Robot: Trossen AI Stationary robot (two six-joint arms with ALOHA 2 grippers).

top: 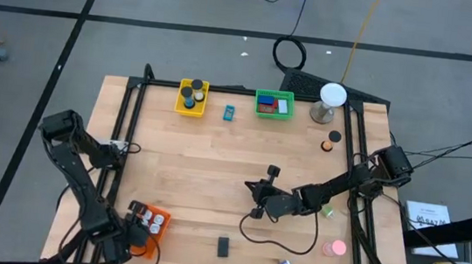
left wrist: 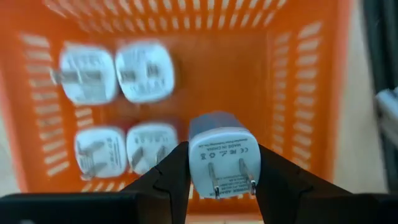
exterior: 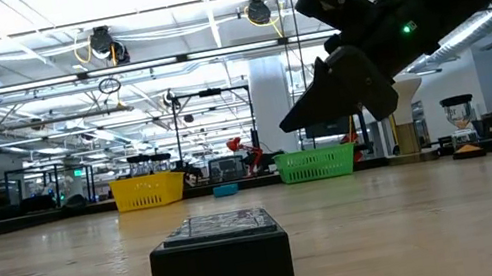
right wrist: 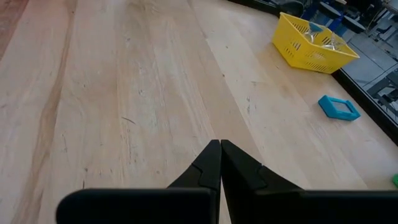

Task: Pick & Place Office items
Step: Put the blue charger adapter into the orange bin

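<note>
Left pincer [left wrist: 214, 180] clamped on a white plug adapter [left wrist: 222, 157], prongs facing the wrist camera, held just above the orange basket [left wrist: 305, 81] at the near left corner of the surface. Four more white adapters [left wrist: 118, 71] lying in that basket in two rows.

Right pincer [right wrist: 219, 163] pressed together, empty, hovering above bare wood mid-surface, right of centre. Black block [top: 223, 247] on the near edge, well apart from both pincers.

Yellow basket [top: 192, 97] at the far side, holding dark round pieces. Green basket [top: 274, 103] beside it, holding red and blue blocks plus something white. Cyan clip [top: 229, 112] on the wood between the two baskets.

Pink round piece [top: 335, 247] near the right rail; black disc [top: 326, 145] by the white ball on a stand [top: 331, 98].

Pale wooden surface [top: 197, 172] with black framing; beyond it, a bright hall with ceiling lights and a person at far right.
</note>
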